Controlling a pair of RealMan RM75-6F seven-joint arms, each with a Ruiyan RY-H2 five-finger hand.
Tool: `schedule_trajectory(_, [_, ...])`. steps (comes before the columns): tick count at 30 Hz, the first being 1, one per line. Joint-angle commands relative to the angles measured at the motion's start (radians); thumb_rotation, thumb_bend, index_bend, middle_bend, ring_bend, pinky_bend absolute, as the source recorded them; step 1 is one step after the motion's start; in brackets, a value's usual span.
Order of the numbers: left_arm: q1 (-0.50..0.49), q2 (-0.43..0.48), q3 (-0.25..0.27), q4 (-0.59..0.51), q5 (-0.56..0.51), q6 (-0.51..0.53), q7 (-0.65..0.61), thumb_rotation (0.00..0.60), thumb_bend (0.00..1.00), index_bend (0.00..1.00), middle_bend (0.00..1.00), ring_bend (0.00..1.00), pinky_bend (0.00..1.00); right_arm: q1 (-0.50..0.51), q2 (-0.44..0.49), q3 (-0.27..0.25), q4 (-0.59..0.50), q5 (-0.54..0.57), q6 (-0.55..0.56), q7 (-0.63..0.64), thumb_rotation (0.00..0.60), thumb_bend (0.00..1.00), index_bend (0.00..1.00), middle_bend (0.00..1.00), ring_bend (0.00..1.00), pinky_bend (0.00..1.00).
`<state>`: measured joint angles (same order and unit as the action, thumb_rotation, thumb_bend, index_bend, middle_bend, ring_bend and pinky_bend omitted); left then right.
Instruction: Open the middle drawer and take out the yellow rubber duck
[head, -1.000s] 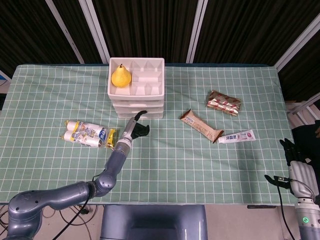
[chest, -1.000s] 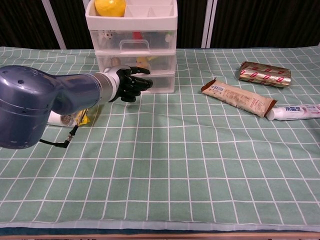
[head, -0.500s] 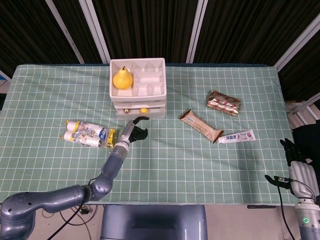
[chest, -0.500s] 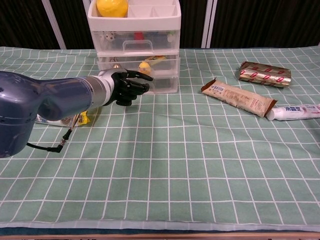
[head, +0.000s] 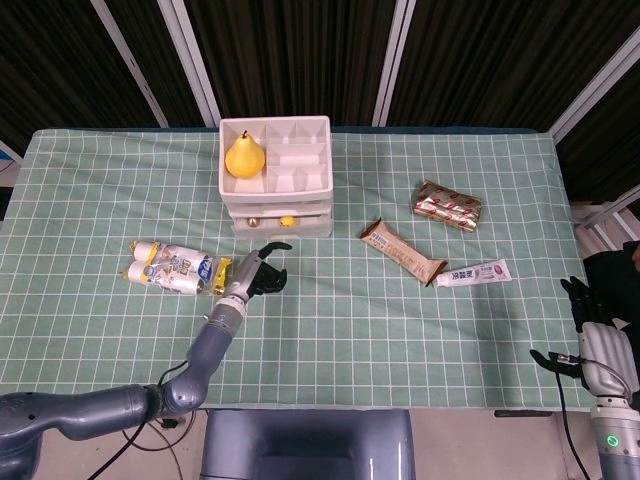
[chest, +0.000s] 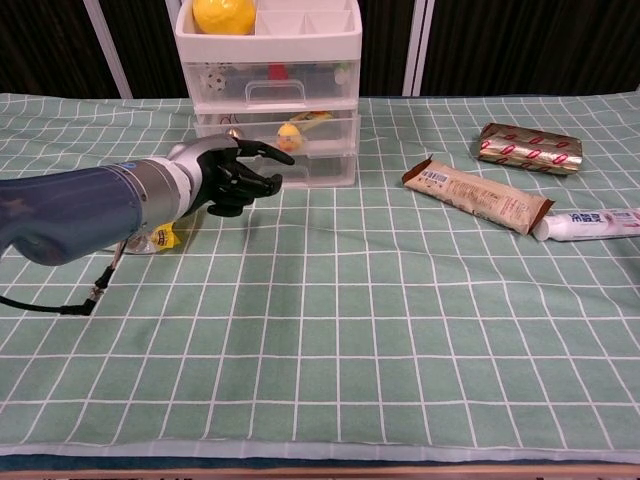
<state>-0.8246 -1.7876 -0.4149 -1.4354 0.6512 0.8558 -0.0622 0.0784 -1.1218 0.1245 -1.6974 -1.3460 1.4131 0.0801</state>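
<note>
A white three-drawer unit (head: 275, 180) (chest: 265, 60) stands at the back of the table. Its middle drawer (head: 278, 220) (chest: 330, 127) is pulled out a little. The yellow rubber duck (head: 287, 220) (chest: 290, 131) shows inside it, beside a small brownish ball. My left hand (head: 255, 272) (chest: 232, 176) hovers just in front of the unit, apart from it, fingers curled in and holding nothing. My right hand (head: 590, 330) hangs off the table's right front corner with its fingers straight and empty.
A yellow pear (head: 243, 155) (chest: 221, 14) lies in the unit's top tray. A wrapped pack of rolls (head: 172, 266) sits left of my left hand. To the right lie a brown snack bar (head: 403, 252), a gold packet (head: 448, 203) and a toothpaste tube (head: 472, 273).
The middle drawer slid out a little with my left hand at its front. The hand has since drawn back toward me and to the left, off the drawer. My right hand stayed still.
</note>
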Motion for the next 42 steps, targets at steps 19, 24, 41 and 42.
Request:
schedule_trajectory(19, [-0.024, 0.065, -0.004, -0.056, 0.072, 0.235, 0.298, 0.6, 0.54, 0.26, 0.98, 0.99, 1.0, 0.001, 0.001, 0.0, -0.005, 0.004, -0.005, 0.002, 0.6, 0.04, 0.0, 0.0, 0.0, 0.22])
schedule_trajectory(24, [-0.045, 0.059, -0.01, -0.04, -0.018, 0.264, 0.408, 0.6, 0.54, 0.26, 0.98, 0.99, 1.0, 0.0, 0.002, -0.001, -0.008, 0.004, -0.005, 0.005, 0.6, 0.04, 0.0, 0.0, 0.0, 0.22])
schedule_trajectory(41, [-0.117, 0.079, -0.014, -0.033, -0.26, 0.237, 0.63, 0.6, 0.55, 0.29, 0.99, 0.99, 1.0, 0.001, 0.004, 0.0, -0.013, 0.009, -0.01, 0.007, 0.6, 0.04, 0.0, 0.0, 0.0, 0.22])
schedule_trajectory(42, [-0.117, 0.081, -0.014, -0.039, -0.264, 0.237, 0.632, 0.6, 0.55, 0.31, 0.99, 1.0, 1.0, 0.001, 0.004, 0.0, -0.013, 0.009, -0.01, 0.007, 0.6, 0.04, 0.0, 0.0, 0.0, 0.22])
